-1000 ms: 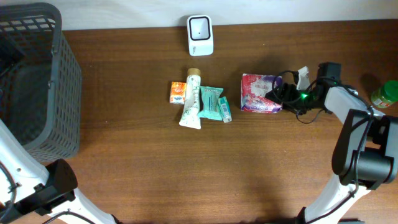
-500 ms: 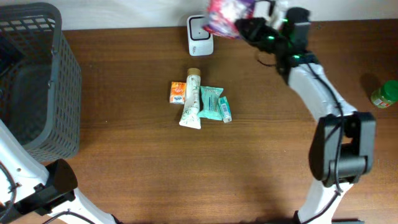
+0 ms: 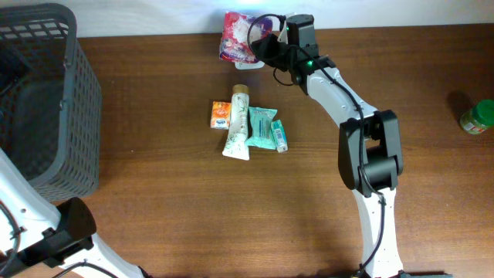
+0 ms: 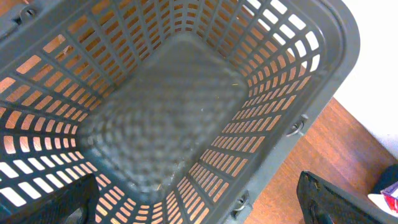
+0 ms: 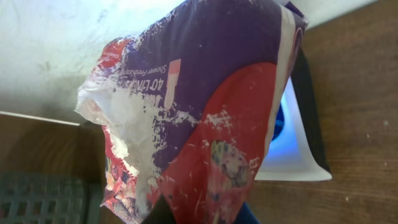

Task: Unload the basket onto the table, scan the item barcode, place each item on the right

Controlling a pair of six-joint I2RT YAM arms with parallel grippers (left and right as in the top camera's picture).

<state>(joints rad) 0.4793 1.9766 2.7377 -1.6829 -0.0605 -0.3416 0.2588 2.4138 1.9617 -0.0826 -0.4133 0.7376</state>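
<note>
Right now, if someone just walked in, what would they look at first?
Probably the right gripper holding a crinkly purple and red packet over the white scanner, which glows blue at the table's far edge. After that, the big grey basket on the left side.

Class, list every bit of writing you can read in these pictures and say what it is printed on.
"Shower Fresh", upside down: purple and red plastic packet in front of the white scanner.
"40 L...", rest unclear: same packet.
Small orange box, white tube, teal packet: print too small to read.
</note>
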